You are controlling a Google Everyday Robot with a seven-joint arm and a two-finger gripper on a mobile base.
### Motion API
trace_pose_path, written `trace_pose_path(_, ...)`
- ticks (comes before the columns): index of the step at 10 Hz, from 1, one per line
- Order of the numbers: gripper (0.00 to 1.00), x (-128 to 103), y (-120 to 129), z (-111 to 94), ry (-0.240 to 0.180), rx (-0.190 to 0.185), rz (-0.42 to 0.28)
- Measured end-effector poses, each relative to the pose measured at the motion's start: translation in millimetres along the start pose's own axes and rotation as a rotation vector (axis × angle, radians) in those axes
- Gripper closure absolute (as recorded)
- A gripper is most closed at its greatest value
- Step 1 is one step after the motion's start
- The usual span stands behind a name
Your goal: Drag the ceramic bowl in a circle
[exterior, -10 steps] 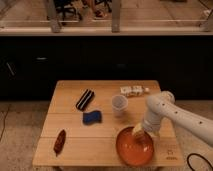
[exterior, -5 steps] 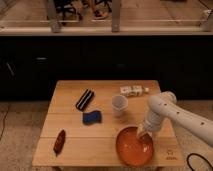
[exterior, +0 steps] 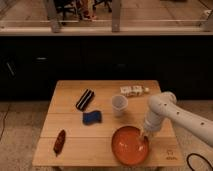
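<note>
the wide, shallow orange ceramic bowl (exterior: 128,145) with its glossy glazed inside sits at the front right corner of the light wooden table (exterior: 65,121), close to the near edge. the white robot arm (exterior: 172,114) reaches in from the right side and bends down, so the two-finger gripper (exterior: 145,136) sits right on the bowl's right-hand rim, with the rest of the bowl spreading out to its left and front. its fingers are pressed together and look to be pinching that rim. just behind the bowl stands a small white cup (exterior: 119,105), apart from it. further left lie a folded blue cloth (exterior: 92,118), a black striped oblong pouch (exterior: 85,99) and a reddish-brown long thing (exterior: 60,141) near the front left edge. a small white-labelled bottle lies on its side towards the back
</note>
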Motion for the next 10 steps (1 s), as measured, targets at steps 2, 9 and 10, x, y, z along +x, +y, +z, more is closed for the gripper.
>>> trace_pose_path(2,1.0,1.8,-1.6,-2.0,0.011,0.009,0.004)
trace_pose_path(9,1.0,-5.8,-21.3,-18.6,0.056,0.032,-0.017)
trace_pose_path(10,1.0,-5.3,-23.4,-20.5,0.062,0.032,-0.016)
